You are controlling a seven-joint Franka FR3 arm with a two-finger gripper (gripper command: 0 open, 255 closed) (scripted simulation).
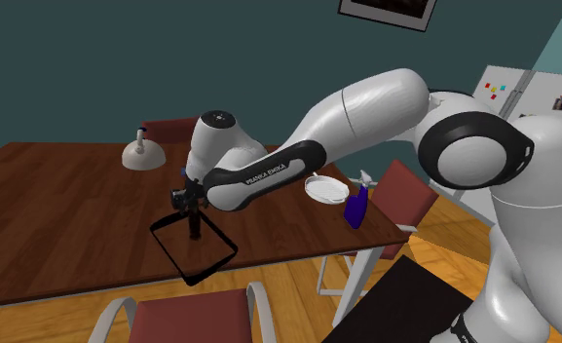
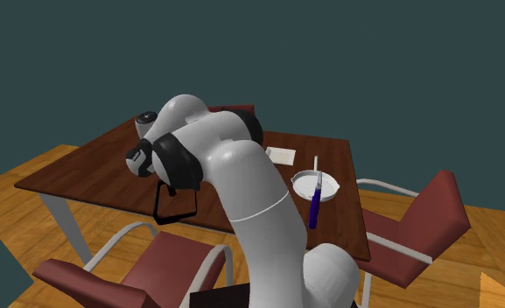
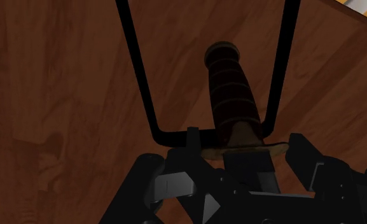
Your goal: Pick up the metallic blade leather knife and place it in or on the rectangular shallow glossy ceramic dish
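1. The only text I can read from here is "FRANKA EMIKA" in white on the dark band of the arm point(image 1: 266, 173). The blue bottle point(image 1: 356, 205) has no label I can make out. The fridge point(image 1: 522, 93) only has some coloured magnets on it, nothing legible.
2. The gripper point(image 1: 193, 203) has its fingers closed on the knife point(image 1: 196, 226), which hangs straight down from it in the shoulder view.
3. In the wrist view the gripper point(image 3: 242, 153) holds the knife point(image 3: 231, 89) at the blade end, just behind the brass-coloured guard. The dark ribbed handle points away from the hand, toward the table point(image 1: 64, 195).
4. The dish point(image 1: 170, 254) sits further back on the dark wood. It's white and rectangular.
5. Looking along the gripper, the handle falls over a black frame, away from the dish.
6. I can't tell whether the handle end touches the table or hangs just above it.
7. A white bowl point(image 1: 325, 188) sits beside the bottle, close to the dish.
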